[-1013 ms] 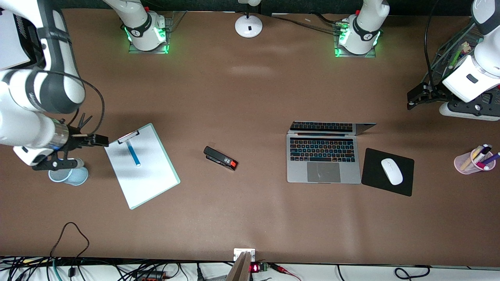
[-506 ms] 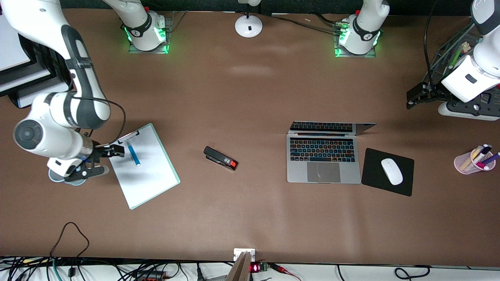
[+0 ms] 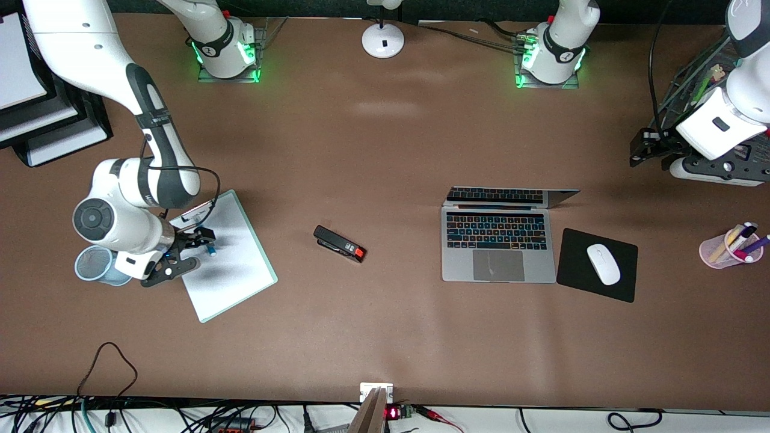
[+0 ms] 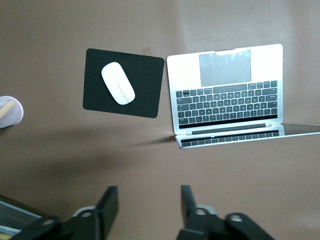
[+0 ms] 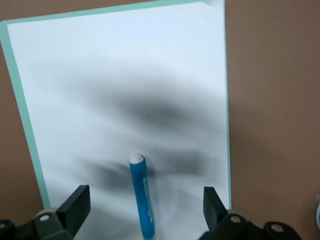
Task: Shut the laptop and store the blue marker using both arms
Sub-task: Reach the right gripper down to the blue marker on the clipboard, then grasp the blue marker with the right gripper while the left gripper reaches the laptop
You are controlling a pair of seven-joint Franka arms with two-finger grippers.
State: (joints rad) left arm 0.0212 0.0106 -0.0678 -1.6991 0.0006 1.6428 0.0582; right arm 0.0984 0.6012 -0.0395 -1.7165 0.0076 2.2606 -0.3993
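Observation:
The blue marker [image 5: 142, 200] lies on the white paper of a clipboard [image 3: 231, 270], its white end pointing away from the wrist; only its tip [image 3: 211, 250] shows in the front view. My right gripper [image 3: 197, 248] hangs low over the marker, open, with one finger on each side of it [image 5: 145, 210]. The laptop [image 3: 498, 243] stands open toward the left arm's end, its lid [image 3: 511, 195] leaning far back, and also shows in the left wrist view [image 4: 225, 95]. My left gripper [image 3: 636, 149] is open and empty [image 4: 148, 205], up over the table's edge at that end.
A black-and-red stapler [image 3: 340, 243] lies mid-table. A white mouse [image 3: 603, 263] sits on a black pad [image 3: 577, 285] beside the laptop. A pink pen cup [image 3: 728, 246] stands at the left arm's end, a blue mesh cup [image 3: 96, 263] beside the clipboard.
My right arm has swung from beside the clipboard to over it and come down, so its open gripper now straddles the marker. The left arm has barely shifted.

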